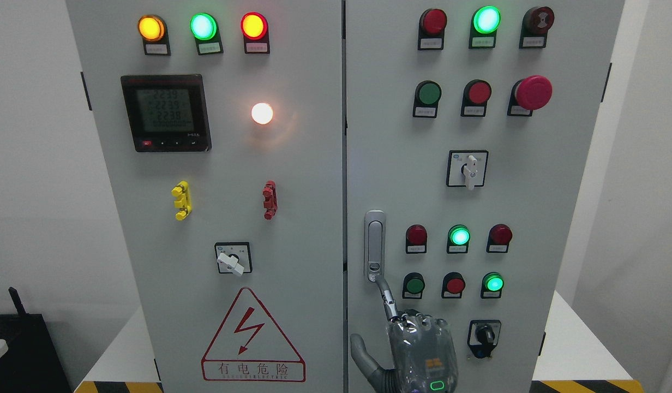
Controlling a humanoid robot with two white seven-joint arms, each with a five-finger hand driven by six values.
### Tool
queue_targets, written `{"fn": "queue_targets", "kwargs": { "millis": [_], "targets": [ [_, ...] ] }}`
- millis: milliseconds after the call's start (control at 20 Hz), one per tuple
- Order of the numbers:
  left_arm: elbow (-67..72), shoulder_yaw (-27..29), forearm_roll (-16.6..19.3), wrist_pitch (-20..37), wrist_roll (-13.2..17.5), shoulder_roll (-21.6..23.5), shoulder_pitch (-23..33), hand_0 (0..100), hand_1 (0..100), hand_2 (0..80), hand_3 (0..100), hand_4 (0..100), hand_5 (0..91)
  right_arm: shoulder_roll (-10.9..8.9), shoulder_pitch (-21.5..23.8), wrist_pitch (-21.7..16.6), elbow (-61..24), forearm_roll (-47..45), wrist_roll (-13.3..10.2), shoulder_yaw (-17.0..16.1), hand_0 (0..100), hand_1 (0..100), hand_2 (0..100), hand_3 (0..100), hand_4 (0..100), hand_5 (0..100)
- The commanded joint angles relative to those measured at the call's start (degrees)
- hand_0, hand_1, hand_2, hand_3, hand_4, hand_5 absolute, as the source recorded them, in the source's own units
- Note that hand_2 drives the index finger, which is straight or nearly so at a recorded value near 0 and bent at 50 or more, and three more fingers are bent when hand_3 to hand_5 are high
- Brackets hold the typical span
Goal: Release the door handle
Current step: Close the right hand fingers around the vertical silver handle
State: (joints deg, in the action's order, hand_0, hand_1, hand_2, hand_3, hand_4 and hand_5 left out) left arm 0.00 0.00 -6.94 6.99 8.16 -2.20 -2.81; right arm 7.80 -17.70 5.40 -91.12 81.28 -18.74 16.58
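Observation:
The silver door handle (375, 245) stands upright on the left edge of the cabinet's right door (532, 207). My right hand (390, 308) comes up from the bottom edge just below it. Its index finger (384, 292) is stretched out, with the tip touching the handle's lower end at the lock. The thumb sticks out to the left, apart from the handle, and the other fingers are folded back. Nothing is wrapped around the handle. The left hand is out of sight.
Both grey cabinet doors appear closed. Lit lamps, push buttons and rotary switches (467, 169) cover the right door, with a red mushroom button (532, 92) at the top right. The left door carries a meter (166, 113) and a warning triangle (252, 338).

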Motion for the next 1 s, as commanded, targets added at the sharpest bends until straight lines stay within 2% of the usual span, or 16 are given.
{"fn": "queue_targets", "kwargs": {
  "millis": [0, 950],
  "targets": [
    [0.97, 0.62, 0.0, 0.04, 0.01, 0.0, 0.0, 12, 39, 0.0, 0, 0, 0.0, 0.03, -0.76, 0.05, 0.42, 0.02, 0.46, 0.12, 36, 30, 0, 100, 96, 100],
    [0.97, 0.62, 0.0, -0.05, 0.01, 0.0, 0.0, 12, 39, 0.0, 0, 0, 0.0, 0.29, 1.09, 0.05, 0.51, 0.02, 0.9, 0.21, 36, 30, 0, 100, 96, 100]
  ]
}}
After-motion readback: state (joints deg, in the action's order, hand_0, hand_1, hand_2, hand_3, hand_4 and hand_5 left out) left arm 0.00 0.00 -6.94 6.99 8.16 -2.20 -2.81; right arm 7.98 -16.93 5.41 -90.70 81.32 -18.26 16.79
